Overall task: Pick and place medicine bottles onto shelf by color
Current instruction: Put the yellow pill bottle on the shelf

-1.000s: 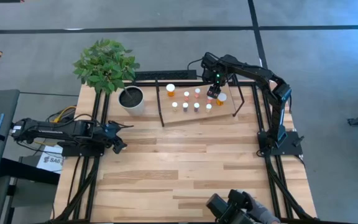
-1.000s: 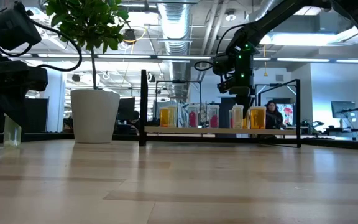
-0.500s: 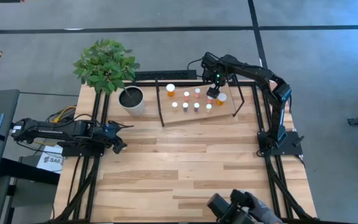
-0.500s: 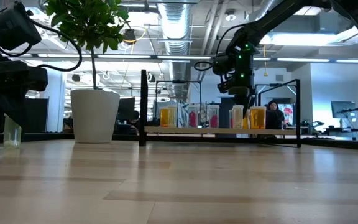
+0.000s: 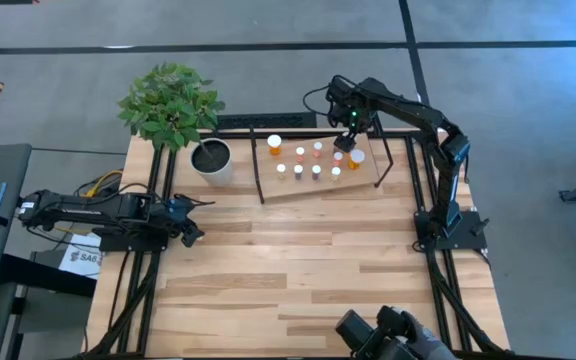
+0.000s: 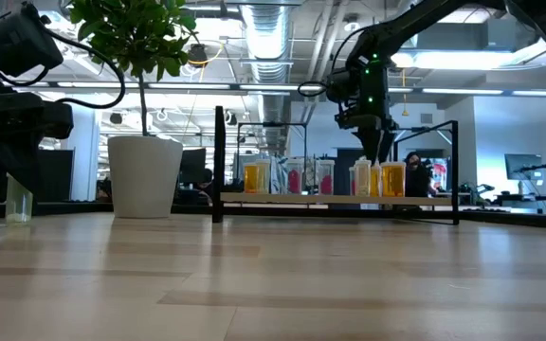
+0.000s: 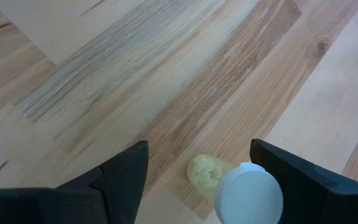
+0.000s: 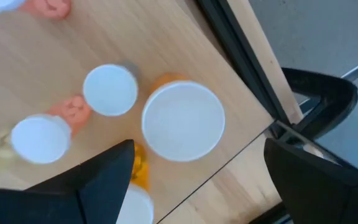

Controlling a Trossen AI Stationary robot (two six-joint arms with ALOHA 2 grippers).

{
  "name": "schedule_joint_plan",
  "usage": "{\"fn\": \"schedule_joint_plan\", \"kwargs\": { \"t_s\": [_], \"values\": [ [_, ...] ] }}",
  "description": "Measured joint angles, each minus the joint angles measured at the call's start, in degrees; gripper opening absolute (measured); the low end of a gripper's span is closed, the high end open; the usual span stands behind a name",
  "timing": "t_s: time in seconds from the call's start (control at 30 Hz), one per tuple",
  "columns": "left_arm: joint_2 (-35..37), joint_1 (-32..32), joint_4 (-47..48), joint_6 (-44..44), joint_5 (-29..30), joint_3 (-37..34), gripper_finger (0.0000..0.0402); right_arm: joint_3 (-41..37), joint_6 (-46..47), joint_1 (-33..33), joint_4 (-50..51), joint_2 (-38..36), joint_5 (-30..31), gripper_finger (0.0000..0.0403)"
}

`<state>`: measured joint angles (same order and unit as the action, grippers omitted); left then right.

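Medicine bottles are in two places. A single pale bottle (image 7: 247, 196) stands on the table (image 5: 298, 270) at its left edge. It sits between the spread fingers of the left gripper (image 7: 201, 149), nearer one finger than the other, and neither finger presses on it. That left gripper is partly open, and it shows in the same place as a second ago.

Next to the right is one white plant pot (image 5: 212, 160) holding one leafy plant (image 5: 171, 102), near the table's far edge.

Just beside the pot is the shelf (image 5: 298, 188), with a black upright at each end. On its board, the high view shows nine white caps, as far as they can be counted. Two are larger and sit on orange bodies: the large left bottle (image 5: 274, 141) and the large right bottle (image 5: 356, 156). The other seven are small and stand in two loose rows between those two. From table height their bodies look orange, pinkish-red and pale.

Over the shelf's right end is the right gripper (image 5: 343, 138). A second ago it was low among the bottles. Now it has lifted and drawn back toward the far edge, and this uncovers one small cap (image 5: 338, 157) just beside the large right bottle. Its fingers are wide apart and hold nothing, with the bottles' caps below them.
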<state>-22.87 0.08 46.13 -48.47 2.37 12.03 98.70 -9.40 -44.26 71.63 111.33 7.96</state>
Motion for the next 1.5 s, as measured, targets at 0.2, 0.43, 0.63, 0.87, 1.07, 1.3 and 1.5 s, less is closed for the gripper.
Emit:
{"fn": "schedule_joint_plan", "kwargs": {
  "t_s": [0.2,0.43,0.63,0.87,1.07,1.3,1.5],
  "values": [
    [0.0,0.0,0.0,0.0,0.0,0.0,0.0267,4.5,1.2,1.4,5.2,0.0,-0.3,0.0380],
    [0.0,0.0,0.0,0.0,0.0,0.0,0.0267,15.3,6.3,2.7,13.3,0.0,-0.5,0.0380],
    [0.0,0.0,0.0,0.0,0.0,0.0,0.0267,24.9,11.6,2.5,17.4,-2.7,-4.2,0.0380],
    [0.0,0.0,0.0,0.0,0.0,0.0,0.0267,12.1,19.8,4.4,7.0,-17.6,-3.1,0.0379],
    [0.0,0.0,0.0,0.0,0.0,0.0,0.0267,-16.6,28.7,9.8,-18.8,-37.8,2.6,0.0379],
    [0.0,0.0,0.0,0.0,0.0,0.0,0.0267,-44.4,35.9,24.5,-47.6,-55.6,21.7,0.0379],
    [0.0,0.0,0.0,0.0,0.0,0.0,0.0267,-57.6,40.6,37.4,-62.5,-59.3,37.1,0.0379]
  ]
}}
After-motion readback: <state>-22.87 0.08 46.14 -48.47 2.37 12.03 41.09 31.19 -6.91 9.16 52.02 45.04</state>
